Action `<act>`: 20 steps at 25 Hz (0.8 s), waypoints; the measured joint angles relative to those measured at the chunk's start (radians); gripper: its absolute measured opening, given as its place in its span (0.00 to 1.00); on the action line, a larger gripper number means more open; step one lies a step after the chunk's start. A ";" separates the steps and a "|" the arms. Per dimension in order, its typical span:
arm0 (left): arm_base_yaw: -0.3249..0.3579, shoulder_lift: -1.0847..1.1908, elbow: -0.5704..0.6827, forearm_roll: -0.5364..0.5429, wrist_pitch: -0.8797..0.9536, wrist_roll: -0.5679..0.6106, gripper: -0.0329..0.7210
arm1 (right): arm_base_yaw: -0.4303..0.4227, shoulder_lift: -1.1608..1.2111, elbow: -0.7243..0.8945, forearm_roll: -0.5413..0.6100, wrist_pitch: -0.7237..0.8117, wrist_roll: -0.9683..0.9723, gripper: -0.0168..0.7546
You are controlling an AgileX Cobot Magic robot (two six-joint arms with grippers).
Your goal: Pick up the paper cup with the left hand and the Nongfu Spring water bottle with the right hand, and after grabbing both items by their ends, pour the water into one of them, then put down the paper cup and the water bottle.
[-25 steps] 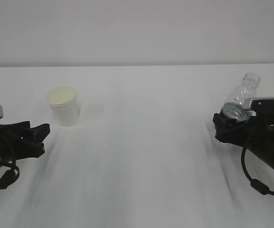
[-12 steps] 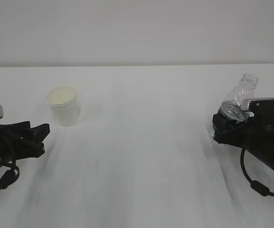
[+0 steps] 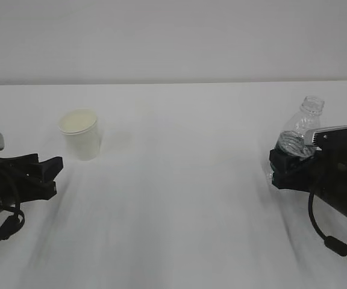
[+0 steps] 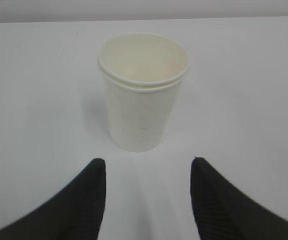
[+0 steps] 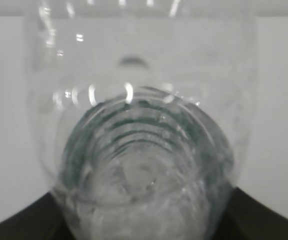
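Exterior view: the right gripper (image 3: 288,164) is closing around the lower end of the Nongfu Spring water bottle (image 3: 300,131), which is leaning with its open neck up and away from the gripper. The left gripper (image 3: 48,171) is hovering above the white worktop (image 3: 179,180), with the paper cup (image 3: 80,133) standing upright just ahead of it, not touching.

Left wrist view: the gripper's two ribbed black fingers (image 4: 89,192) are standing apart, holding nothing. The cup is sitting centred beyond the tips. It is thin, matte white paper, tapered, with a rolled rim; a double rim line suggests two nested cups, though this is uncertain. Risk: the light cup is liable to slide or tip if one finger touches first, and to crush under a hard squeeze.

Right wrist view: the clear, ribbed, thin plastic wall is filling the frame between the dark fingers (image 5: 29,222). Whether the grip is firm cannot be told. Risk: the smooth round base is prone to slipping, and squeezing the capless bottle may be forcing water out.
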 joint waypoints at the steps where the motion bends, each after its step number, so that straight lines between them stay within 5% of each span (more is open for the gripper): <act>1: 0.000 0.000 0.000 0.000 0.000 0.000 0.56 | 0.000 -0.011 0.007 0.000 0.005 -0.014 0.55; 20: 0.000 0.000 0.000 0.073 0.000 0.000 0.56 | 0.000 -0.219 0.173 -0.008 0.016 -0.083 0.55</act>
